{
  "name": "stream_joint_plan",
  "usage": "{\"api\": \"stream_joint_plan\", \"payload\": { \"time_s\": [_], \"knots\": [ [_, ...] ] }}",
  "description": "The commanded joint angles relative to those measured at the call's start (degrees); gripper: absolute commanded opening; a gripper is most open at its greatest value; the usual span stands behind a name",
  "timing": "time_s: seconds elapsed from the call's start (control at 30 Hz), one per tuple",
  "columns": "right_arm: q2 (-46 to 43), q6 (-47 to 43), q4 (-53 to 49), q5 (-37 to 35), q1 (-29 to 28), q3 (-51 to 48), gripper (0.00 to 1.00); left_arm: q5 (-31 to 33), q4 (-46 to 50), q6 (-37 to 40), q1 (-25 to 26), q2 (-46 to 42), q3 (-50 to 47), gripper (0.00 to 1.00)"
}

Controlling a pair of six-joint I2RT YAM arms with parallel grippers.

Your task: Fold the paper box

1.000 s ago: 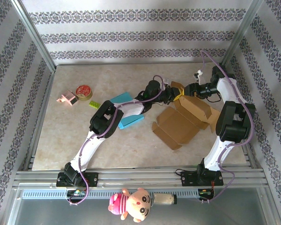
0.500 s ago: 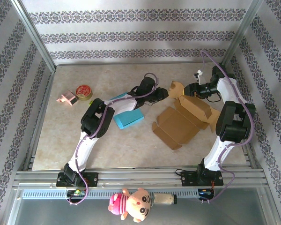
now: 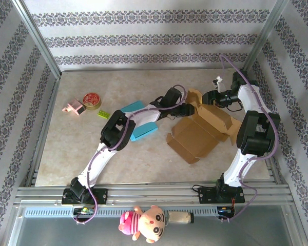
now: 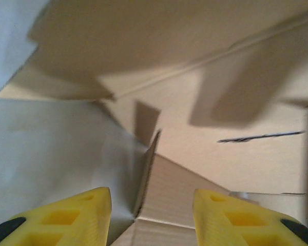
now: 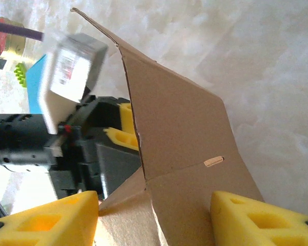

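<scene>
The brown paper box (image 3: 194, 137) lies mostly flat on the table right of centre, with its far panels (image 3: 211, 116) raised. My left gripper (image 3: 188, 107) reaches in from the left to the upright flap (image 3: 195, 96). In the left wrist view this gripper (image 4: 152, 218) is open, and a thin cardboard edge (image 4: 148, 171) stands between its yellow fingers. My right gripper (image 3: 207, 97) comes from the right. It is seen open in the right wrist view (image 5: 156, 220), with the raised flap (image 5: 179, 128) standing between its fingers; the left fingers (image 5: 124, 134) show behind that flap.
A blue box (image 3: 143, 131) lies under the left arm. A green brick (image 3: 103, 114), a tape roll (image 3: 92, 100) and a pink object (image 3: 73, 107) sit at the left. A plush toy (image 3: 143, 223) lies on the front rail. Patterned walls enclose the table.
The left gripper drew back left from the flap, then returned to it, and its jaws have widened. The right arm has hardly moved.
</scene>
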State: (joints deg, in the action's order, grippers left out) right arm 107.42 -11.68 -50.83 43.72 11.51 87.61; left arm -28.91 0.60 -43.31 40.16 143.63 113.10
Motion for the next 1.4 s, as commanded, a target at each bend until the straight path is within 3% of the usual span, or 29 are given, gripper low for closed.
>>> {"api": "stream_joint_plan", "payload": {
  "time_s": [0.0,0.13,0.5,0.7,0.87,1.13,1.23,1.37],
  "knots": [
    [0.6,0.6,-0.8,-1.9,0.1,0.6,0.59,-2.7,1.6,2.0,0.7,1.1,2.8,0.38],
    [0.7,0.9,-0.6,-1.9,0.1,0.5,0.57,-5.5,-1.7,2.8,1.3,0.6,2.8,0.28],
    [0.6,1.3,-0.1,-1.9,0.2,0.1,0.52,-7.3,-6.1,12.3,4.1,0.2,2.5,0.32],
    [0.7,1.3,-0.1,-2.1,0.1,0.0,0.52,-7.5,-6.5,22.1,6.7,0.7,2.5,0.36],
    [0.4,1.2,-0.3,-2.5,0.2,0.1,0.51,-4.7,-12.3,20.4,5.9,-2.8,-3.1,0.36],
    [0.7,1.2,-0.8,-2.6,0.2,0.6,0.51,3.4,-19.2,27.4,-0.6,-18.1,-22.5,0.51],
    [0.7,1.3,-0.7,-2.4,0.1,0.5,0.51,2.6,-12.7,36.0,-2.6,-18.1,-20.2,0.56],
    [0.4,1.0,-0.8,-2.5,0.2,0.2,0.51,-4.1,-4.2,46.4,-4.4,-14.6,-12.2,0.67]
  ]
}}
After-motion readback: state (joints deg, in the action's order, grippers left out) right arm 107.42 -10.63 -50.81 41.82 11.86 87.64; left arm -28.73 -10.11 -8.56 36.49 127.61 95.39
